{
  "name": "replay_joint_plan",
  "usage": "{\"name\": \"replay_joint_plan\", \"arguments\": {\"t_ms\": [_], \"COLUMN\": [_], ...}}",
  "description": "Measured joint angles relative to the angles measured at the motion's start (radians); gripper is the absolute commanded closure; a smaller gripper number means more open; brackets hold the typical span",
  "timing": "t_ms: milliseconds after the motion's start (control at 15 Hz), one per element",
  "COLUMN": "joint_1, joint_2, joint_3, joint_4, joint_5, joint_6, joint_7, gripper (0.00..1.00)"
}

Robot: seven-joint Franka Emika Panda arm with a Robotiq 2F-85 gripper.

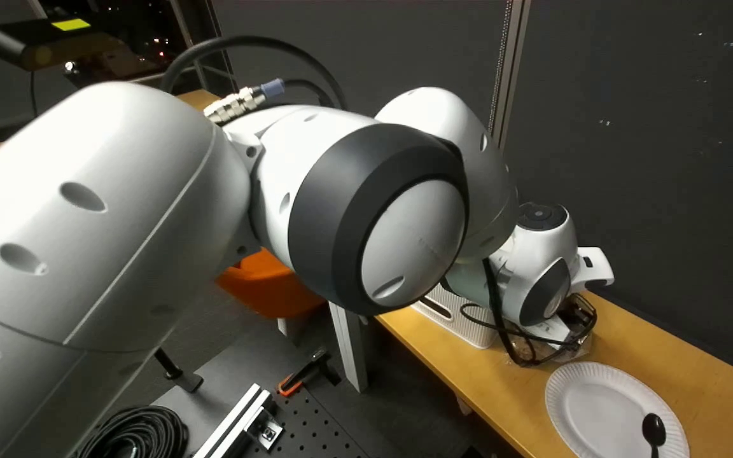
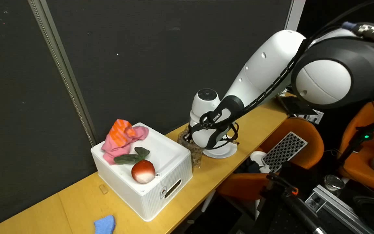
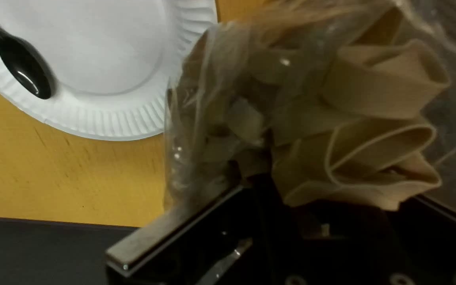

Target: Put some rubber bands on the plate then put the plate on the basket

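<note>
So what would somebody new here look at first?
Probably the huge white robot arm, stretching across an exterior view. Then the red-and-white ball and pink-and-orange cloth, on top of the white basket. In the wrist view, tan rubber bands loom big, right of the paper plate.

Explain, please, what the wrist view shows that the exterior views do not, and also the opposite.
Only the wrist view: distinct loops of flat tan rubber bands.

Only the exterior views: the white robot arm and orange chairs; also, in an exterior view, a pink-and-orange cloth.

Shared: the white paper plate with fluted rim, the clear plastic bag and the yellow wooden table.
</note>
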Motion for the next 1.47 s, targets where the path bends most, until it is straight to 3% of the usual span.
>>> {"name": "replay_joint_plan", "arguments": {"t_ms": [733, 1467], "joint_1": [-0.012, -0.005], "joint_2": [-0.094, -0.102], "joint_3": [-0.022, -0.008], "joint_4": [0.059, 0.149], "joint_5": [0.031, 0.031], "joint_6": [-0.351, -0.473], "joint_7": [0.027, 0.030], "gripper": [0.97, 0.97]}}
